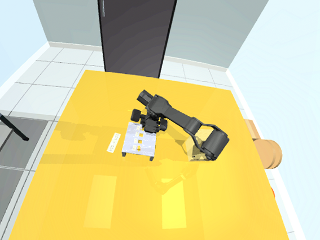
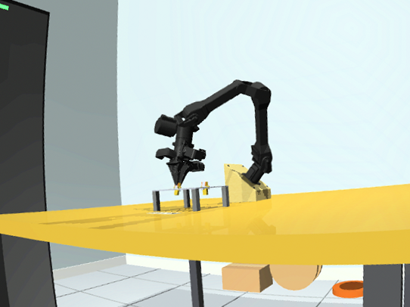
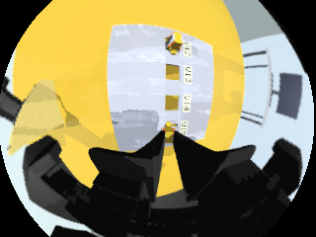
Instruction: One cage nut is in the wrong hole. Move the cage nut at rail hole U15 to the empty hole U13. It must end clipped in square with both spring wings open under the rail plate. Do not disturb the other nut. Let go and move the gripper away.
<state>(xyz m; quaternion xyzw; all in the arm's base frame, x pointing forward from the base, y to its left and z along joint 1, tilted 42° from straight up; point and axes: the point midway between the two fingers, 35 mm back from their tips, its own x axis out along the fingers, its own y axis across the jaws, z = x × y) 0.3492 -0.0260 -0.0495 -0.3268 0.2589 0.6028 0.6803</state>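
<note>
The rail plate is a pale raised plate with a row of square holes. The cage nut at U15 is small, yellow and orange; its body reaches below the plate in the exterior view. My gripper points down at U15, shut on this nut's top. The top view hides nut and fingertips behind the gripper body. The U13 hole is empty. The other cage nut sits at U12. The spring wings at U15 cannot be made out.
The U14 hole is empty, between U13 and U15. Dark legs hold the plate above the yellow table. A printed label strip lies beside it. The arm's pale wedge base stands on the other side.
</note>
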